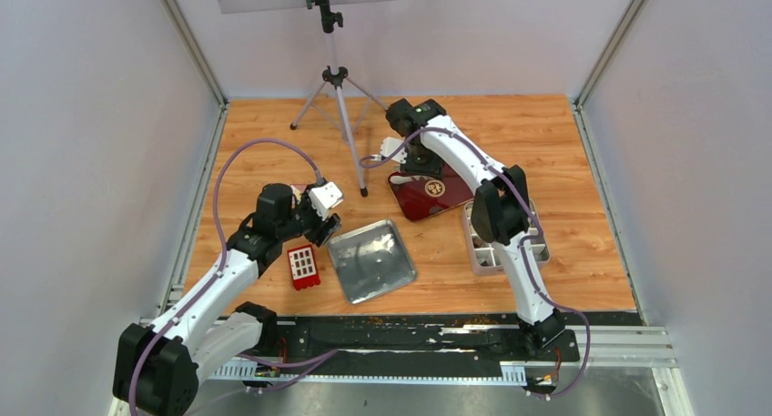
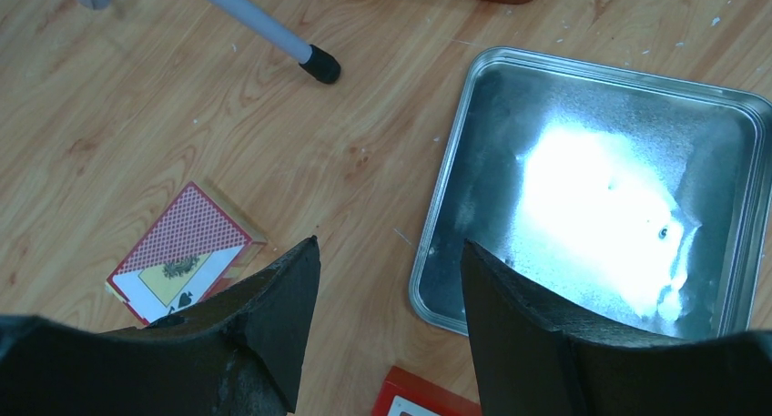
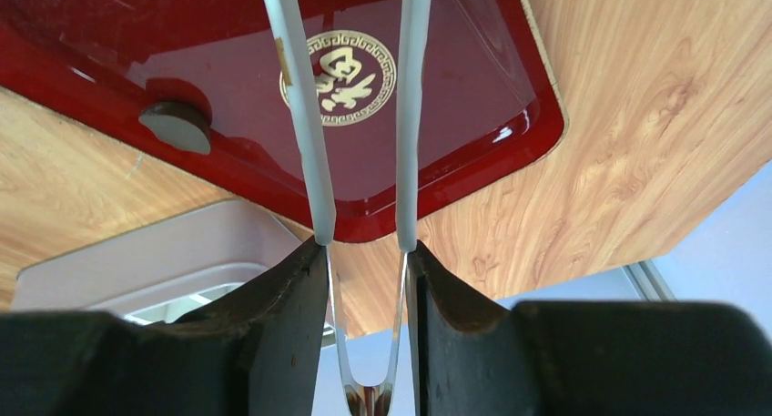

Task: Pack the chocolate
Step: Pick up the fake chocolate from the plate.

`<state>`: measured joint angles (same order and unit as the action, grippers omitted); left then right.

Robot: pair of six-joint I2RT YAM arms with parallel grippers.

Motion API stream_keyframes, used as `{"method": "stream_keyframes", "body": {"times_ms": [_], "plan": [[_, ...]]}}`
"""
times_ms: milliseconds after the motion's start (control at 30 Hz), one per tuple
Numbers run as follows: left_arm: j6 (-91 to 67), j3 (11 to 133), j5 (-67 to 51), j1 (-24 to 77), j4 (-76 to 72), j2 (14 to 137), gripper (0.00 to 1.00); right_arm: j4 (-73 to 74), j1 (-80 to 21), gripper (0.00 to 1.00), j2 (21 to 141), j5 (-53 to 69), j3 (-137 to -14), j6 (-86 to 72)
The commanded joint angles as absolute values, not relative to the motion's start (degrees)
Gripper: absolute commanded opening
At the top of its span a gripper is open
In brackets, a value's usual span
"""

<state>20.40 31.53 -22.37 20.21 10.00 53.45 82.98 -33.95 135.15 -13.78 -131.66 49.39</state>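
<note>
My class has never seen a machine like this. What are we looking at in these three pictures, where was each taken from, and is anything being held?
Two white robot arms, the left arm and the right arm, are bolted at a wooden table's near edge. The wide picture comes from a camera above and behind them; the other two from wrist cameras. On the table: a metal tray, a red tray with a gold emblem, a grey divided box, a small red block, a pack of cards and a tripod. The left gripper is open and empty. The right gripper holds white tongs, pointing at the red tray, where one round greyish-brown piece lies.
</note>
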Motion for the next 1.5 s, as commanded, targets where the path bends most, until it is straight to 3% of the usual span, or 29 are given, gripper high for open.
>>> {"method": "stream_keyframes", "body": {"times_ms": [0,567,967,1200,1467], "plan": [[19.27,31.06,-23.04,19.88,8.03,53.51,0.66,80.21,-34.47,0.35,136.85,-12.46,-134.88,46.49],[18.54,30.11,-23.15,19.79,6.67,53.57,0.67,87.16,-35.00,0.35,138.95,-19.00,-133.11,44.54],[17.88,29.77,-23.55,19.78,5.90,53.54,0.67,88.04,-34.94,0.14,138.91,-20.05,-133.56,44.05],[17.81,29.76,-23.97,19.78,5.85,53.74,0.67,88.33,-34.84,0.12,129.89,-22.21,-131.47,45.07],[17.72,29.94,-24.25,19.78,5.81,54.56,0.67,89.88,-33.67,0.12,116.30,-21.45,-115.18,44.20]]}}
